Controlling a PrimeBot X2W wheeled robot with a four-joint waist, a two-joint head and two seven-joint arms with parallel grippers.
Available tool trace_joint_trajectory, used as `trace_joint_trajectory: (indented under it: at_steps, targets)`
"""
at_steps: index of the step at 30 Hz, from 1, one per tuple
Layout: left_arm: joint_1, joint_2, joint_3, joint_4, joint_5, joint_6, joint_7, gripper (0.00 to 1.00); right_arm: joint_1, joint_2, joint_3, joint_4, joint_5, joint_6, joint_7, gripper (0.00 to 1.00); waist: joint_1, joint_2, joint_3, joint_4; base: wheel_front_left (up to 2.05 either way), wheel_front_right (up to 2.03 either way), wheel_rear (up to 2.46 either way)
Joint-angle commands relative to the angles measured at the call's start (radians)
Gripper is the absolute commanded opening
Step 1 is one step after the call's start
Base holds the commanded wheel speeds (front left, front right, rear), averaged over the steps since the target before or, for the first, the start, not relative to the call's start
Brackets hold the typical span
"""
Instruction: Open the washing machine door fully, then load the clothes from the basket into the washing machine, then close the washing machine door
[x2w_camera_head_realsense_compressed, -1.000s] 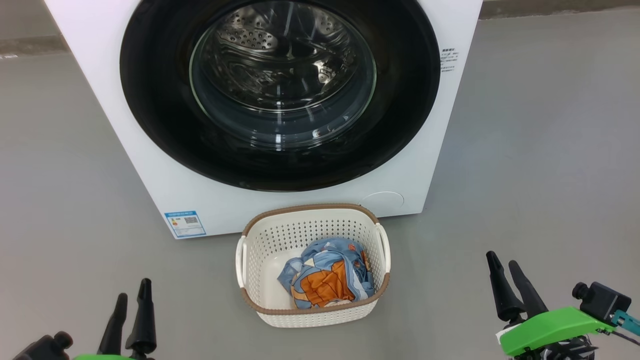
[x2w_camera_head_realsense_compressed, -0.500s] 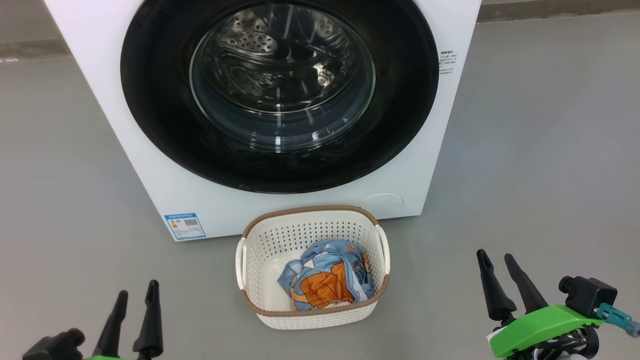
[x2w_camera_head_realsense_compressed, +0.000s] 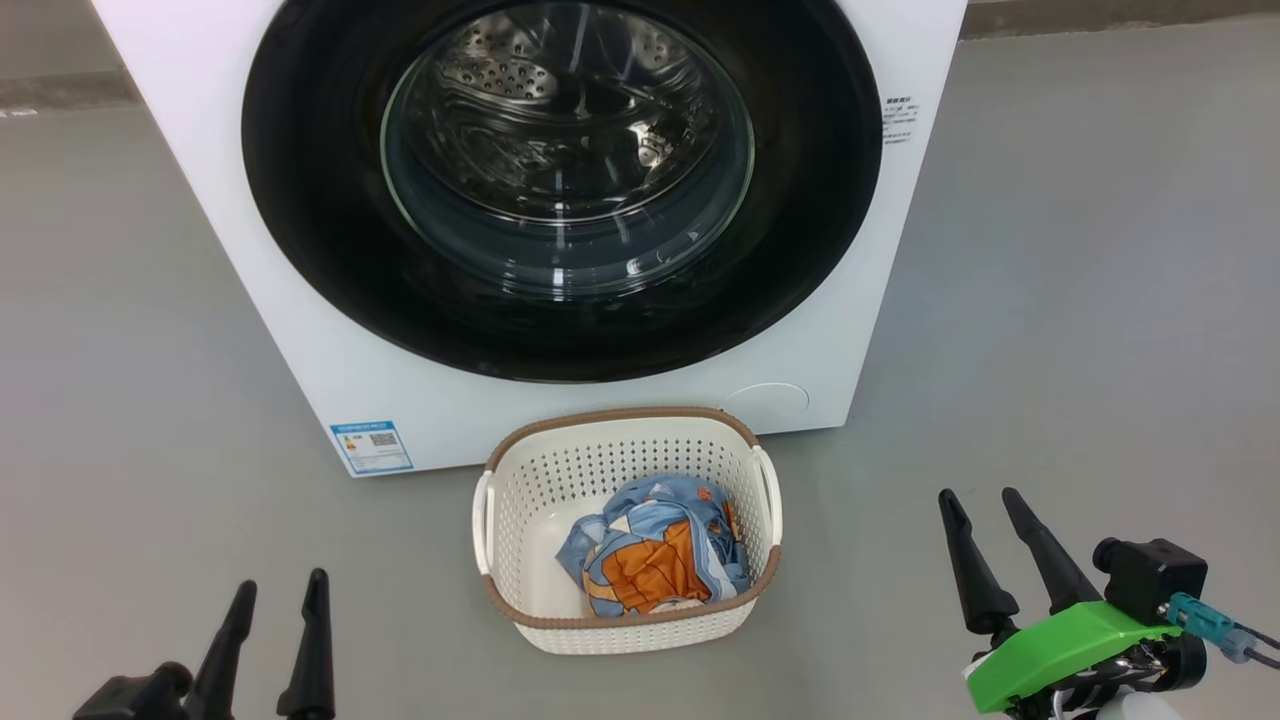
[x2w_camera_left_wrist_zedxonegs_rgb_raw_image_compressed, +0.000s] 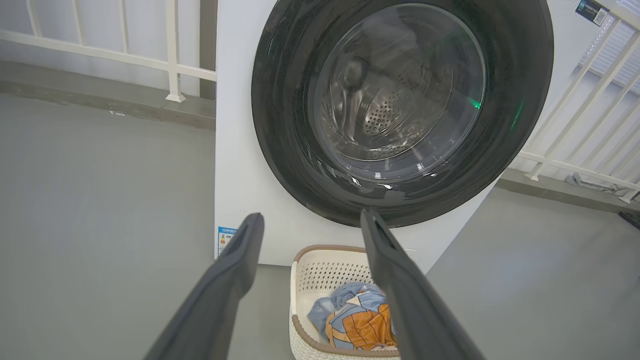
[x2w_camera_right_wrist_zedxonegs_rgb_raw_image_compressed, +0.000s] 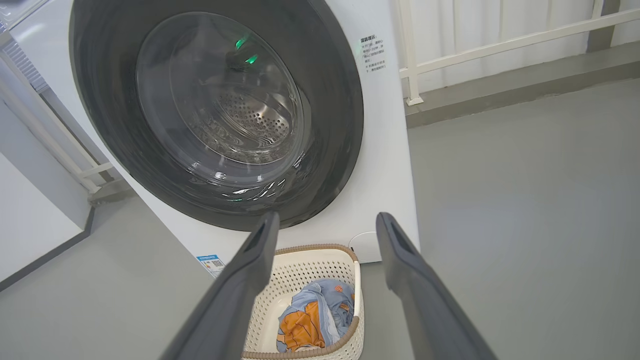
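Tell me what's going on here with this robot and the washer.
A two-armed robot faces the washing machine with nothing in hand. Its left gripper and right gripper hover open either side of the basket, touching nothing. The washing machine door is shut and the clothes lie in the basket, so loading has not begun.

Glossy black washing machine door (x2w_camera_head_realsense_compressed: 300, 200), perforated plastic basket (x2w_camera_head_realsense_compressed: 560, 480), soft cloth clothes (x2w_camera_head_realsense_compressed: 655, 555), matt floor (x2w_camera_head_realsense_compressed: 1050, 350)
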Motion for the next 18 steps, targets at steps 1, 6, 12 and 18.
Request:
trace_joint_trajectory:
  at_steps: [1, 6, 12, 18]
  targets:
    - [-0.022, 0.022, 0.027, -0.030, 0.025, -0.008, -0.015, 1.00, -0.046, -0.011, 0.026, -0.023, -0.027, -0.001, -0.014, 1.00, -0.0001, 0.0000, 0.001, 0.001, 0.00, 0.00, 0.00]
    - [-0.022, 0.025, 0.032, -0.035, 0.099, -0.009, -0.033, 1.00, -0.056, -0.013, 0.031, -0.021, -0.102, -0.001, -0.032, 1.00, -0.0001, 0.0000, 0.008, 0.003, 0.00, 0.00, 0.00]
    - [-0.020, 0.026, 0.036, -0.039, 0.174, -0.009, -0.051, 1.00, -0.063, -0.013, 0.031, -0.019, -0.177, -0.001, -0.049, 1.00, -0.0001, 0.0000, 0.009, 0.002, 0.00, 0.00, 0.00]
    - [-0.018, 0.027, 0.038, -0.040, 0.249, -0.010, -0.068, 1.00, -0.070, -0.012, 0.034, -0.012, -0.251, -0.001, -0.067, 1.00, -0.0001, 0.0000, 0.011, 0.002, 0.00, 0.00, 0.00]
